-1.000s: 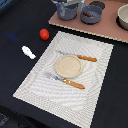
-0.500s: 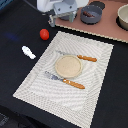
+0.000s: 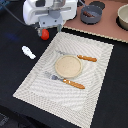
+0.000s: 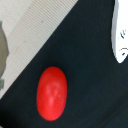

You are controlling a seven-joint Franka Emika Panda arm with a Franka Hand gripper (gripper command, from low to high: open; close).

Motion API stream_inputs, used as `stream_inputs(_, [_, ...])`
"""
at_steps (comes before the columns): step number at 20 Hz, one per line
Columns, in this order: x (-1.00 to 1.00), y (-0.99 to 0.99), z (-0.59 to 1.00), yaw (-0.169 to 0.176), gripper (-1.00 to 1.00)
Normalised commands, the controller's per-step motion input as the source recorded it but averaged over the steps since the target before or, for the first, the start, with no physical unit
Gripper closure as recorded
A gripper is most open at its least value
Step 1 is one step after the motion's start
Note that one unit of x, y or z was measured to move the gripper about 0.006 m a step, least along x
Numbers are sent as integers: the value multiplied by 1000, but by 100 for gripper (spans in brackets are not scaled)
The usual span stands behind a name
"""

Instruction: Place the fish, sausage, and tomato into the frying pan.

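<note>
The tomato (image 3: 45, 34), near the desk's far edge, could be nudged away by the claw (image 3: 46, 31), whose jaws are wide open.

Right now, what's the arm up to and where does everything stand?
The gripper hangs over the tomato, which lies on the dark table beside the striped placemat; it isn't gripped yet. The fish lies on the table too. The frying pan sits at the far side with something dark inside, possibly the sausage.
</note>
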Motion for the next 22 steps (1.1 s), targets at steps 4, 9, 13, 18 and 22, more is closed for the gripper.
stream_inputs(4, [-980, -399, -435, 0, -100])
stream_inputs(9, [-1000, -211, -409, 10, -100])
stream_inputs(13, [-1000, -169, -436, 14, -100])
stream_inputs(18, [-655, -281, -288, 83, -100])
stream_inputs(22, [-231, -223, -96, 126, -100])
